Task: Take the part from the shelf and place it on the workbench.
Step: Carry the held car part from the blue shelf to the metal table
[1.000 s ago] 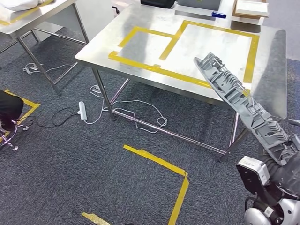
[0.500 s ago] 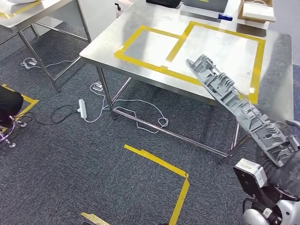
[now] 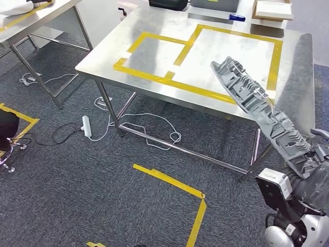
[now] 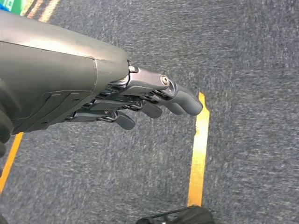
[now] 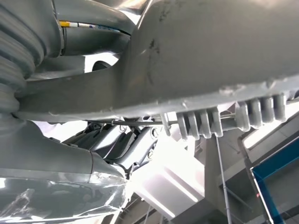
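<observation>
I hold the part (image 3: pixel 263 116), a long grey ribbed plastic piece, in my right hand (image 3: pixel 310 172); the hand grips its near end, low at my right side, and in the right wrist view the fingers (image 5: pixel 119 144) are curled under the part; the far end rises slanted up and forward, above the near edge of the surface (image 3: pixel 294 77), not touching it, as far as I can judge. My left hand (image 4: pixel 148 100) hangs over the carpet (image 3: pixel 97 175); it holds nothing and its fingers are nearly straight and a little apart.

The step in hand, I think, is to carry the part to the surface and lay it inside the yellow tape frame (image 3: pixel 276 56). To do it well I should stand closer and more square to the surface first, because the part is long and held only at one end, so it can swing or slip; I should keep the grip firm and bring the part nearly flat before lowering. The far end should pass over the edge without striking the metal; then I lower until the whole length rests inside the bigger frame, and only then loosen the fingers. The cables (image 3: pixel 147 121) on the floor lie under the surface, so my feet must stay short of them.
</observation>
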